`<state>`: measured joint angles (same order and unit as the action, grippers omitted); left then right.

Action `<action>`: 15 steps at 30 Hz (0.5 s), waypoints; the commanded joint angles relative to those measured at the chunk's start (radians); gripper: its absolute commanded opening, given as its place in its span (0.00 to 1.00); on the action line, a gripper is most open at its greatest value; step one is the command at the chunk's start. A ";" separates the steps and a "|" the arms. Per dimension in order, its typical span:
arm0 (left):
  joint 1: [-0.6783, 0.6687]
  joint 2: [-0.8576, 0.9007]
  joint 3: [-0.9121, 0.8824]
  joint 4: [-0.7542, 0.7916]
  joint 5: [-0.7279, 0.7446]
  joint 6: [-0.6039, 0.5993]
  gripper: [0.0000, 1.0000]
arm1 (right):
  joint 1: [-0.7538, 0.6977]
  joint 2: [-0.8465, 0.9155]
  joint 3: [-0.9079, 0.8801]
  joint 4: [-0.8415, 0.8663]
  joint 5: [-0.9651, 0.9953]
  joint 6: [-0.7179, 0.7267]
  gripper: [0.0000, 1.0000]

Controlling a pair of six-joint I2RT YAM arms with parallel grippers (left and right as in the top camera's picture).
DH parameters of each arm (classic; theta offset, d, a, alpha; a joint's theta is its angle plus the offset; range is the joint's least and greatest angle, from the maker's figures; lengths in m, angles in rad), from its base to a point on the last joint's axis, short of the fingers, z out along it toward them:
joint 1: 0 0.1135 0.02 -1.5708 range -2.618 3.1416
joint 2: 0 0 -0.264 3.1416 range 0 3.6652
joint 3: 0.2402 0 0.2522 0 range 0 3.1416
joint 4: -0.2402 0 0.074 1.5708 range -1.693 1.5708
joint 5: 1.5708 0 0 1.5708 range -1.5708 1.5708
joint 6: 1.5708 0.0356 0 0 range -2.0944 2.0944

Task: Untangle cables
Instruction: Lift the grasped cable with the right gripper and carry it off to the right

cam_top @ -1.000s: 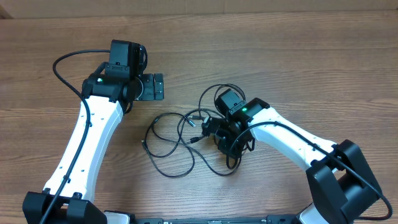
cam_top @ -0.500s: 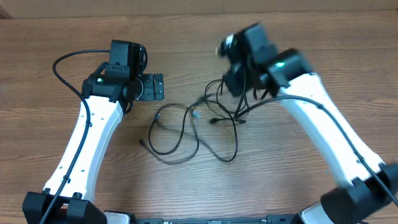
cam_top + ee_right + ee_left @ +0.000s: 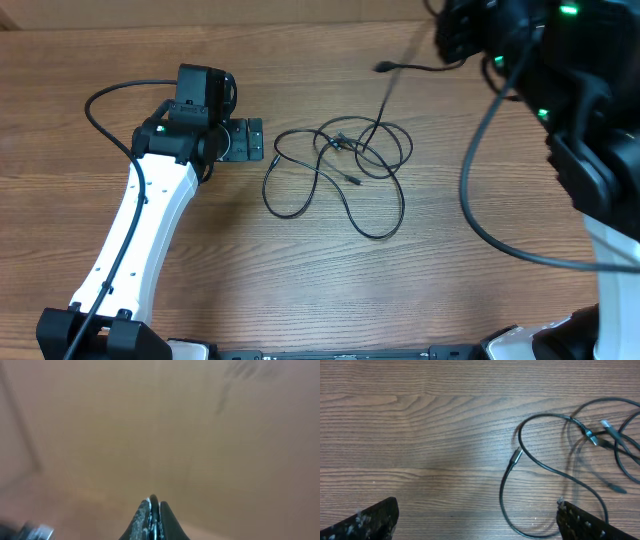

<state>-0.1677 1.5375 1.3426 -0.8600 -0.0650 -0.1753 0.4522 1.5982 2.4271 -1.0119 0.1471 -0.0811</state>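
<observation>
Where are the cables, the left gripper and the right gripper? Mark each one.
cables (image 3: 340,143), overhead, where the cords cross in the tangle.
left gripper (image 3: 256,140), overhead, midway between its fingertips.
right gripper (image 3: 154,506), right wrist, midway between its closed fingertips.

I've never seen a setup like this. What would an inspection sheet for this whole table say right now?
Surface: wood-grain table, no marks seen.
Job's things: thin black cables looped over each other mid-table; one strand lifts toward the right arm.
Clutter: nothing seen.
Tools: left tool open, left of the tangle, touching none of it; right tool shut, apparently pinching the lifted strand.
Cables: thick black arm wires arc off both arms, apart from the tangle.
Surroundings: plain tan backdrop beyond the far edge.
</observation>
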 commanded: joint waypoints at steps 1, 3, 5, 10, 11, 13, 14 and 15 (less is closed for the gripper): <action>0.005 -0.013 0.008 0.004 -0.013 0.022 1.00 | -0.005 0.004 0.031 0.061 0.219 0.006 0.04; 0.005 -0.013 0.008 0.004 -0.013 0.022 1.00 | -0.005 0.003 0.031 0.208 0.458 -0.001 0.04; 0.005 -0.014 0.008 0.004 -0.013 0.022 1.00 | -0.005 0.003 0.031 0.285 0.567 -0.019 0.04; 0.005 -0.013 0.008 0.004 -0.013 0.022 1.00 | -0.043 0.003 0.031 0.429 0.771 -0.136 0.04; 0.005 -0.013 0.008 0.004 -0.013 0.022 0.99 | -0.057 0.003 0.031 0.432 0.781 -0.137 0.04; 0.005 -0.013 0.008 0.004 -0.013 0.022 1.00 | -0.128 0.003 0.031 0.427 0.800 -0.136 0.04; 0.005 -0.013 0.008 0.004 -0.013 0.022 1.00 | -0.159 0.003 0.029 0.423 0.803 -0.134 0.04; 0.005 -0.014 0.008 0.004 -0.013 0.022 1.00 | -0.204 0.004 0.028 0.412 0.803 -0.130 0.04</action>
<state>-0.1677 1.5375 1.3426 -0.8604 -0.0650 -0.1749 0.3397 1.6058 2.4443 -0.5941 0.8467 -0.1875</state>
